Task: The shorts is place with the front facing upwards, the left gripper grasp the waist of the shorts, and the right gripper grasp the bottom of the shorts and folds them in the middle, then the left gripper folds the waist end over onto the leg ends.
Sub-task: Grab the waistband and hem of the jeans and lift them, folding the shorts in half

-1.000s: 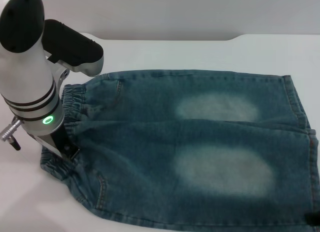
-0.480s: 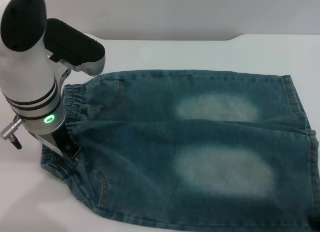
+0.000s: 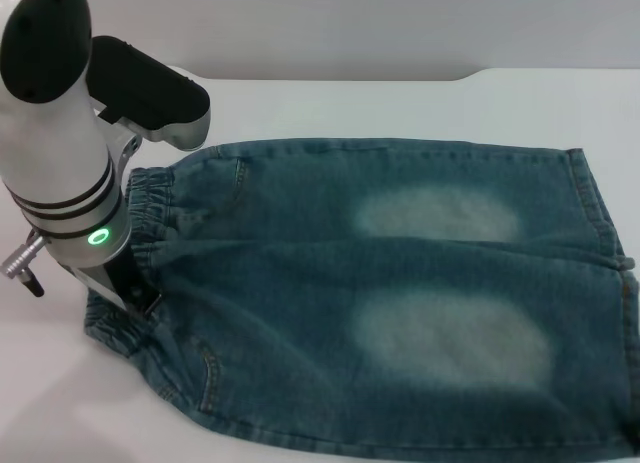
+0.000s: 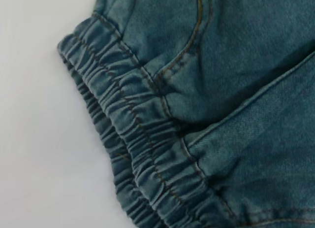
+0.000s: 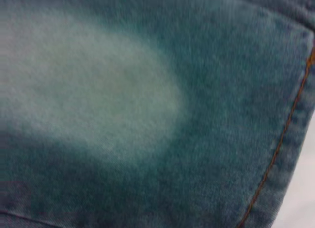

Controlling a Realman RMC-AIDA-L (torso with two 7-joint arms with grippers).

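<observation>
The blue-teal denim shorts lie flat on the white table, front up, with two pale patches showing. The ruched waist is at the left and the straight leg ends are at the right. My left gripper, under the arm with the green light, is down at the waist's near part. The left wrist view shows the gathered waist close up, without fingers. The right wrist view hovers close over a pale patch beside a stitched hem. The right gripper itself is almost out of view.
The table's far edge runs behind the shorts, with a raised step at the back right. Bare white tabletop lies to the left of the waist and beyond the hems.
A dark tip at the bottom right corner of the head view has almost gone out of frame. The left arm and the shorts have hardly shifted.
</observation>
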